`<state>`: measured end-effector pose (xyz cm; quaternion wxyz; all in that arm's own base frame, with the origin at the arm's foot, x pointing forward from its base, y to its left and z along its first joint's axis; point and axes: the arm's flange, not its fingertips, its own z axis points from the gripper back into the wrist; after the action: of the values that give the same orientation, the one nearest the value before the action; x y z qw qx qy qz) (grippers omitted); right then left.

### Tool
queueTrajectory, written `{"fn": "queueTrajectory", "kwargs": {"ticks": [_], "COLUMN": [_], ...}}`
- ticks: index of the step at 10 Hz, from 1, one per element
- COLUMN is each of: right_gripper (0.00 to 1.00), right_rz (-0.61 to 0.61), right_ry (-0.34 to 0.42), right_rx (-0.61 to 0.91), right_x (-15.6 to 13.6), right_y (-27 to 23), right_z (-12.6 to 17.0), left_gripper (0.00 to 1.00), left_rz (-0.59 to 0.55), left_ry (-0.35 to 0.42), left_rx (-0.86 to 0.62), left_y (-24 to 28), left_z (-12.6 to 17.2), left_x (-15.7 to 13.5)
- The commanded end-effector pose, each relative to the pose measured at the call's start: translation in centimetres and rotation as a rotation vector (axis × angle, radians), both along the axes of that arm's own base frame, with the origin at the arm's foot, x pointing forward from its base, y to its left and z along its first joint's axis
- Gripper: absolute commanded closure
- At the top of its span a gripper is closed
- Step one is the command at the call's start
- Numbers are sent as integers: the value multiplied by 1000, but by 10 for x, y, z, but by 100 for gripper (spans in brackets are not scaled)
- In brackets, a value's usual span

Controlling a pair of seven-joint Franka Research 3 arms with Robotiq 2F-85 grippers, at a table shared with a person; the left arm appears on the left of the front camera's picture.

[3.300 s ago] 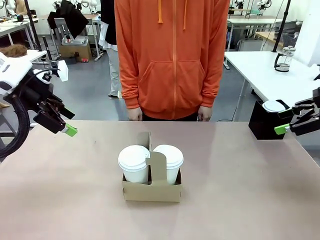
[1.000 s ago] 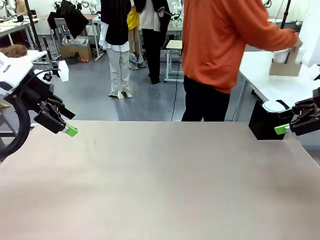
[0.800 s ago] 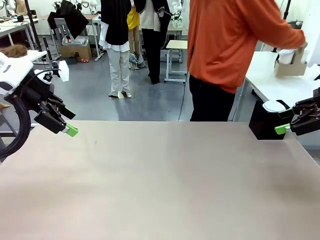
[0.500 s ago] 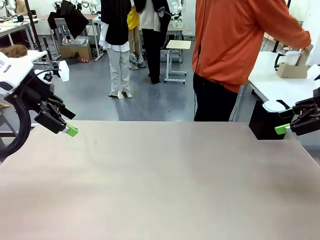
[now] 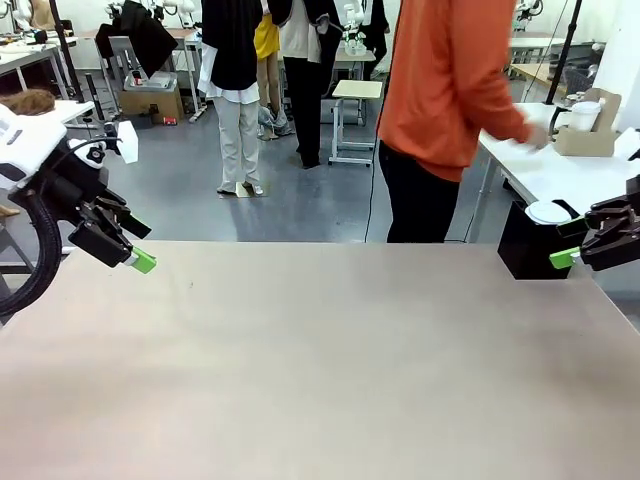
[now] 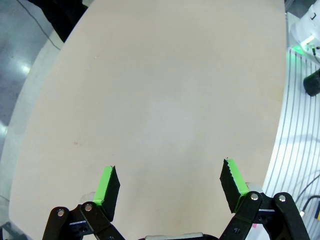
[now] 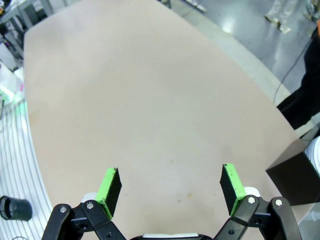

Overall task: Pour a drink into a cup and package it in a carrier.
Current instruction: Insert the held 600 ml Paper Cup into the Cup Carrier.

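While my shared table (image 5: pixel 320 380) lies bare and tan across the middle, the task's things sit well away from me, on the white side table (image 5: pixel 560 165) at about 2 o'clock in the front view. A person in an orange top (image 5: pixel 450 80) stands beside that side table, one hand (image 5: pixel 537 133) reaching over it toward the goods.

Black box (image 5: pixel 530 245) sits at the 3 o'clock corner of my table, a white lid (image 5: pixel 548 211) on top of it, just beside my right gripper (image 5: pixel 563 258); that box is not the carrier.

Carrier (image 5: pixel 585 140): brown cardboard on the side table, handle tab up. My guess: light, stiff-ish but creasable, so take it by the centre tab, not the pocket walls.

Cup (image 5: pixel 585 112): white, standing in or right behind the carrier, can't tell which. Likely thin paper, crushable, top-heavy if full, lid may pop under a squeeze. I'd grip mid-wall, gently, and keep it upright.

My left gripper (image 5: pixel 142 262) hangs at 9 o'clock over the table edge, fingers spread wide, nothing between them; the left wrist view has both green pads (image 6: pixel 107 185) apart above bare tabletop. Right one the same: pads (image 7: pixel 110 186) apart, released, holding nothing.
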<state>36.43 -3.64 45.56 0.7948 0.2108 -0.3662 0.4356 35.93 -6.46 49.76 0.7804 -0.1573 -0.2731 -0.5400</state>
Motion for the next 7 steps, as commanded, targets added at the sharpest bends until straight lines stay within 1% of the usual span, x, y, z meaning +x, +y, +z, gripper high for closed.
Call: {"fn": "queueTrajectory", "kwargs": {"ticks": [1,7], "right_gripper": [0,0], "right_rz": [-5,-5], "right_ry": [3,3], "right_rx": [-12,-12], "right_x": [-1,-1], "right_y": [-2,-2], "right_z": [-1,-1], "left_gripper": [0,0], "left_rz": [3,3], "left_ry": [10,10], "left_rx": [-17,-17], "left_y": [-1,-1], "left_z": [1,1], "left_x": [-1,-1]}}
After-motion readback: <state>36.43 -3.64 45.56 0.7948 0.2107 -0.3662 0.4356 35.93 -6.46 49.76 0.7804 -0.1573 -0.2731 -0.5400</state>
